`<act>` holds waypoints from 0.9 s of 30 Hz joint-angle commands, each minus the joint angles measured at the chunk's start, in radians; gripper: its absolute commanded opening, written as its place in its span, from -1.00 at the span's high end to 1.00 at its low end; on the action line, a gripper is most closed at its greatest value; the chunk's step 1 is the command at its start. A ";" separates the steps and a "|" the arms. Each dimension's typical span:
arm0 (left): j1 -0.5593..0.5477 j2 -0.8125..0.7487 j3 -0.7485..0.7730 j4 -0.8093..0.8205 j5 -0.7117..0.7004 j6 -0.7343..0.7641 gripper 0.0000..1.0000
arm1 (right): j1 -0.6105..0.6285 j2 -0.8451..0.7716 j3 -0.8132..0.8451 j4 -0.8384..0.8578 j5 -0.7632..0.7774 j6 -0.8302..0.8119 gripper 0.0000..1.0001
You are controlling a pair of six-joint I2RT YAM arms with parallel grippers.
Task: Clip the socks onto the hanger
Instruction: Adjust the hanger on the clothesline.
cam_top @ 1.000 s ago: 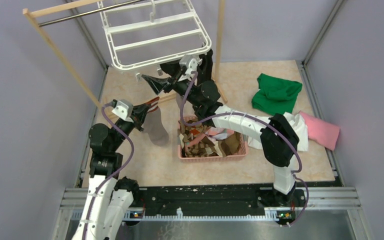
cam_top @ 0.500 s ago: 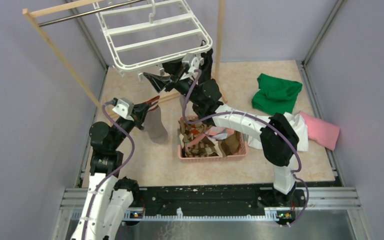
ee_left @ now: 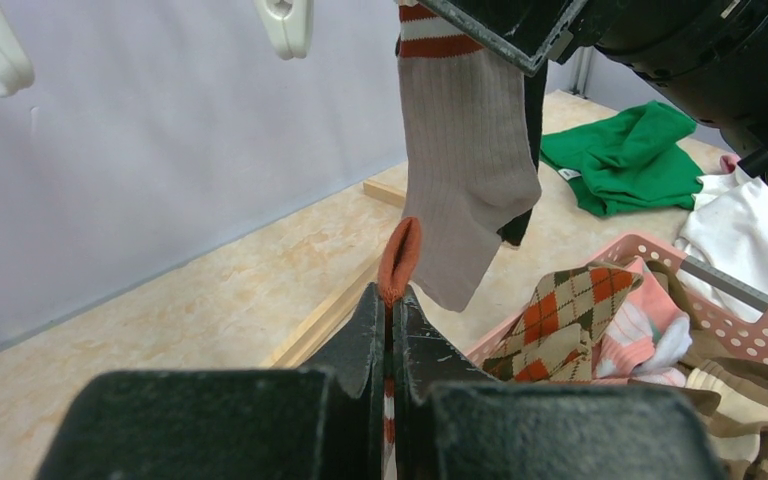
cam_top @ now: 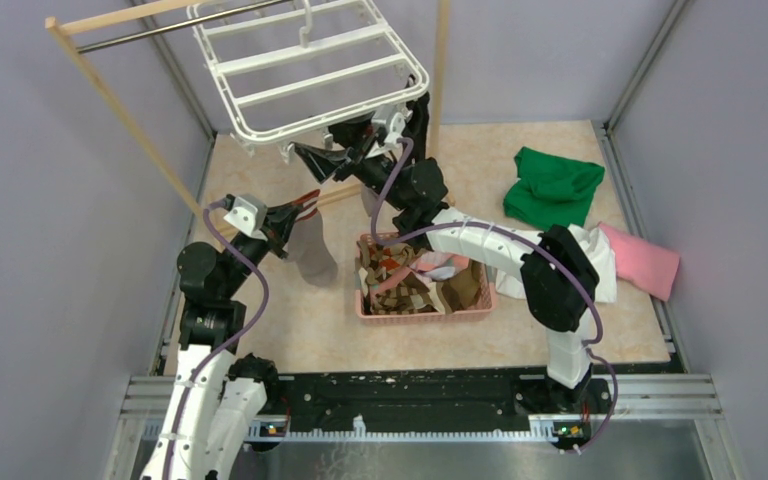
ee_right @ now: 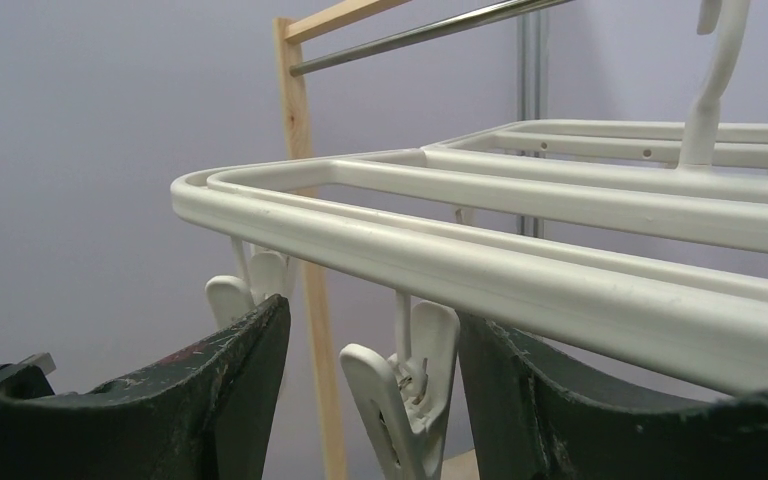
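The white hanger (cam_top: 310,75) hangs from the rack at the back. My right gripper (cam_top: 325,155) is up under its near edge and stands open. In the right wrist view a white clip (ee_right: 410,390) dangles from the hanger frame (ee_right: 480,270) between the two fingers of the right gripper (ee_right: 375,335). My left gripper (cam_top: 295,215) is shut on a grey-brown sock (cam_top: 312,255) that droops below it. Its orange end (ee_left: 398,258) pokes out of the left gripper (ee_left: 394,295). Another striped sock (ee_left: 465,150) and a black sock (cam_top: 415,115) hang from above.
A pink basket (cam_top: 425,312) with several socks sits mid-table under the right arm. A green cloth (cam_top: 552,185), a white cloth (cam_top: 600,262) and a pink cloth (cam_top: 642,260) lie to the right. The wooden rack (cam_top: 120,110) stands at the back left.
My right gripper has risen towards the hanger's edge and its jaws have narrowed a little. The hanger has swung slightly. The left gripper keeps its sock and has barely moved.
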 commanded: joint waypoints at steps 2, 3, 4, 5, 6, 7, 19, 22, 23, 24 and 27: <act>-0.001 0.003 0.040 0.064 0.012 0.009 1.00 | -0.010 -0.032 -0.019 0.058 -0.017 0.013 -0.22; 0.000 0.003 0.038 0.065 0.013 0.007 1.00 | -0.009 -0.036 -0.022 0.059 -0.017 0.011 -0.22; -0.001 0.002 0.037 0.066 0.013 0.006 1.00 | -0.008 -0.041 -0.028 0.059 -0.018 0.008 -0.22; 0.000 0.001 0.036 0.066 0.013 0.004 1.00 | -0.008 -0.044 -0.032 0.059 -0.019 0.007 -0.22; 0.000 0.000 0.035 0.068 0.014 0.003 1.00 | -0.008 -0.048 -0.035 0.060 -0.020 0.005 -0.22; -0.001 0.000 0.033 0.068 0.014 0.001 1.00 | -0.009 -0.049 -0.038 0.061 -0.020 0.004 -0.22; 0.000 -0.012 0.029 0.070 0.011 -0.002 1.00 | -0.009 -0.075 -0.057 0.076 -0.038 0.002 -0.21; 0.000 -0.014 0.028 0.073 0.009 -0.002 1.00 | -0.011 -0.085 -0.066 0.082 -0.041 0.002 -0.20; -0.001 -0.016 0.027 0.074 0.009 -0.001 1.00 | -0.010 -0.087 -0.069 0.084 -0.043 0.003 -0.20; 0.000 -0.016 0.027 0.075 0.008 -0.002 1.00 | -0.011 -0.090 -0.072 0.086 -0.043 0.002 -0.19; 0.000 -0.018 0.024 0.078 0.008 -0.030 1.00 | -0.010 -0.100 -0.083 0.091 -0.046 0.001 -0.19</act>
